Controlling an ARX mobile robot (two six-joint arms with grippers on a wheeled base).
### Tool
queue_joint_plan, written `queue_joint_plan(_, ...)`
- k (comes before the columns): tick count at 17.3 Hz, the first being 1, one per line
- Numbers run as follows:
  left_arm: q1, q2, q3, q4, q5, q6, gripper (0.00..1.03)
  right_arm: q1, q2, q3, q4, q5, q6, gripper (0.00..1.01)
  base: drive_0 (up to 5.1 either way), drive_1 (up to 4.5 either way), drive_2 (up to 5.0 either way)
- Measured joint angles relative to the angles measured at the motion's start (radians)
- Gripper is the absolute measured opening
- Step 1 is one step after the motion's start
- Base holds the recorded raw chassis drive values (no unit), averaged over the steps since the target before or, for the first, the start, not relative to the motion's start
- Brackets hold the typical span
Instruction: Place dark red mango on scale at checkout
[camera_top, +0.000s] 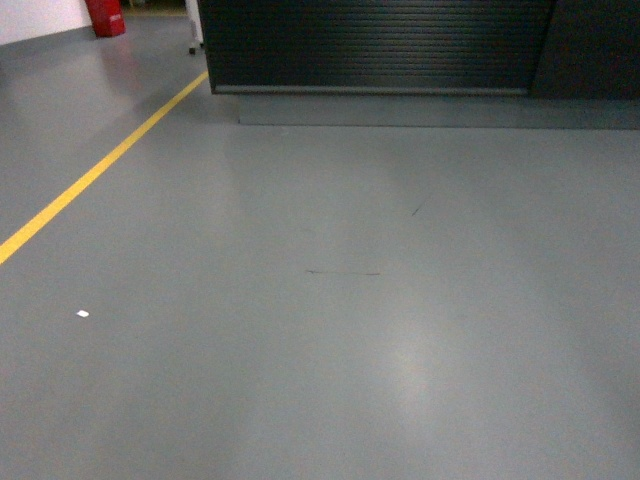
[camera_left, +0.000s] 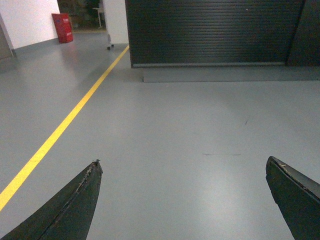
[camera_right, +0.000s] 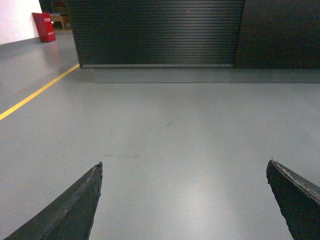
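Step now, my guess: driving to checkout. No grab done yet.

Checkout counter (camera_top: 375, 45) far ahead, black ribbed front only; top not in view. Grey floor (camera_top: 330, 330) in between, yellow line (camera_top: 95, 170) on left, red box (camera_top: 106, 17) far back.

Dark red mango: not seen anywhere. Scale: not seen.

Left claw (camera_left: 182, 200) wide open, holds nothing. Right claw (camera_right: 182, 200) wide open, holds nothing.

Next, I think: roll closer, look up at counter top, find mango and scale before reaching.
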Motion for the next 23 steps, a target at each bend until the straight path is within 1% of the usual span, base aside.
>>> queue_joint_plan(23,0.000,0.000,0.000,0.000,0.000,0.000,0.98,0.000,0.000,0.000,0.000,0.000,0.000,0.98,0.0,0.00,0.0)
